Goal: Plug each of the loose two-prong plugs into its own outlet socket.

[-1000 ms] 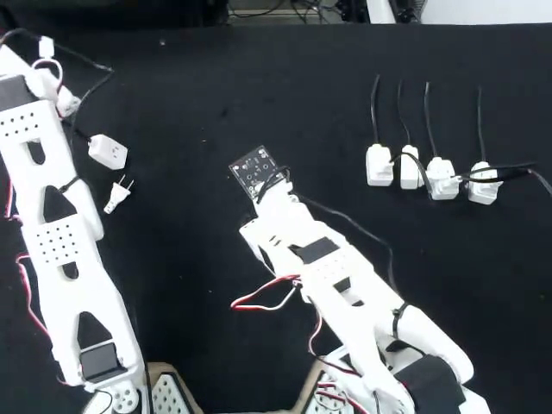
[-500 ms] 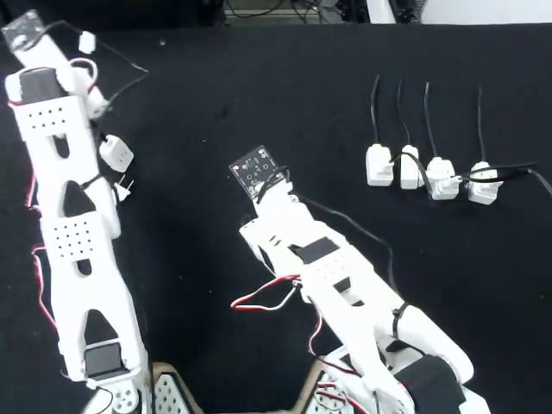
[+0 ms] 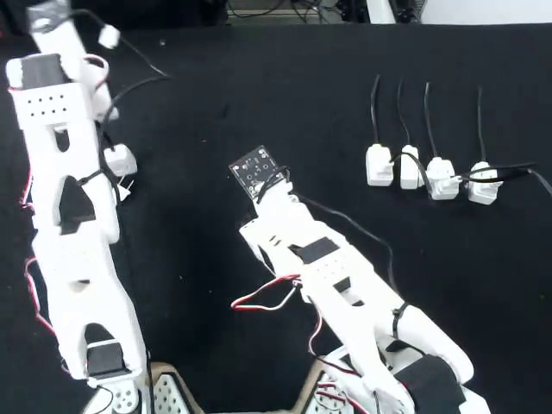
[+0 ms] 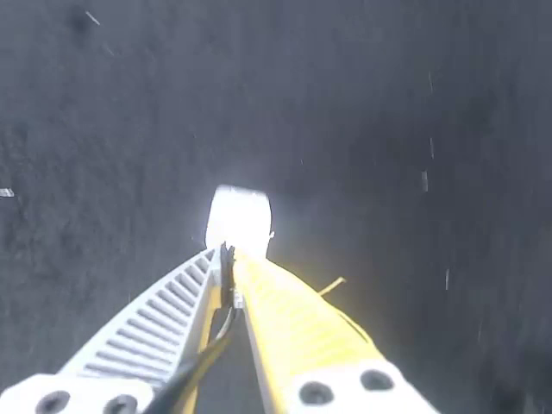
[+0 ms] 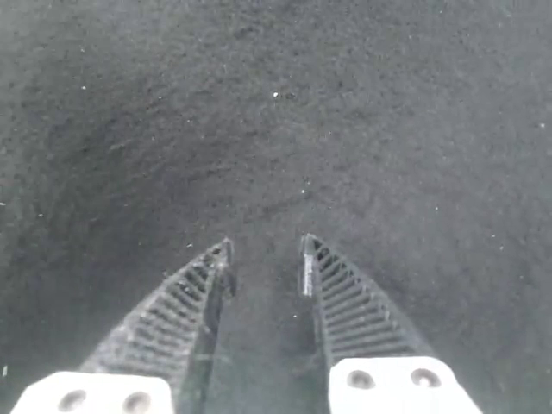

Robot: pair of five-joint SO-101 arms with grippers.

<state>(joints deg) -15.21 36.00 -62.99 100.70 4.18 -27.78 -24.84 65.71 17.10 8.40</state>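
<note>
The left gripper has its jaws drawn almost together with a dark wire lying in the slit. Whether it pinches that wire I cannot tell, and a white blob just past the tips is too bright to name. The right gripper stands narrowly parted and empty over bare black counter. In the high view the loose plug lies toward the counter's 9 o'clock side, close against the left arm. Its free socket sits just at the plug's 12 o'clock. The row of filled sockets is well apart at 3 o'clock. The plug looks small, light and hard, and its smooth plastic is likely to slip or twist. I would take it across the flat sides of its body and leave the prongs free, since they are thin and could bend. The socket seems light too and will probably slide when pushed, so it wants bracing by its body.
</note>
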